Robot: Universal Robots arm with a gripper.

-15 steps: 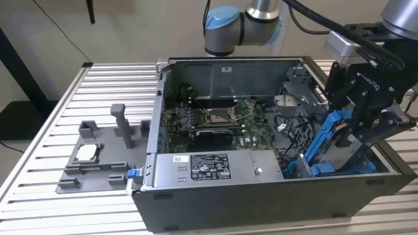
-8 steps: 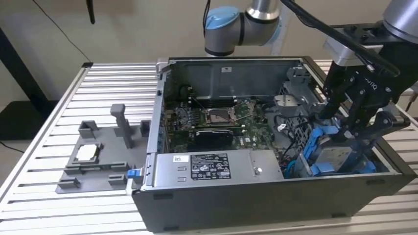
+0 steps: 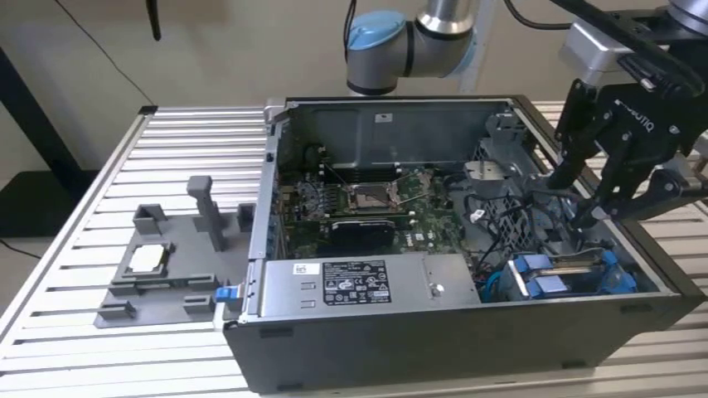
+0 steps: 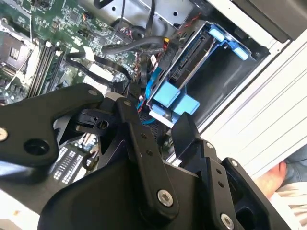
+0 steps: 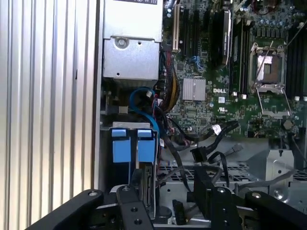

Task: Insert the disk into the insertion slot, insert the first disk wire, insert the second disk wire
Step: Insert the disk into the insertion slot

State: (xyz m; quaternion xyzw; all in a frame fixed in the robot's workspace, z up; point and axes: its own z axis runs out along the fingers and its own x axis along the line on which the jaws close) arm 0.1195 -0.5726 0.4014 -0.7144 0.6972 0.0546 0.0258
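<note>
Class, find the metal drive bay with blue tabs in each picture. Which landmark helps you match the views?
Exterior view: drive bay in the case, in its near corner, at the exterior view's right.
Second wrist view: drive bay between the black cables and the case wall.
First wrist view: drive bay just past the grey metal box.
Shared landmark: the green circuit board.

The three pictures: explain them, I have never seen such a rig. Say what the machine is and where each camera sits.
The machine is a jointed robot arm ending in a black gripper. The exterior view comes from a camera off the arm; both wrist views come from cameras riding near its wrist. On the slatted metal table stand an open computer case and a grey fixture. The gripper hangs over the case near the blue-railed insertion slot, its jaws open, holding nothing.
</note>
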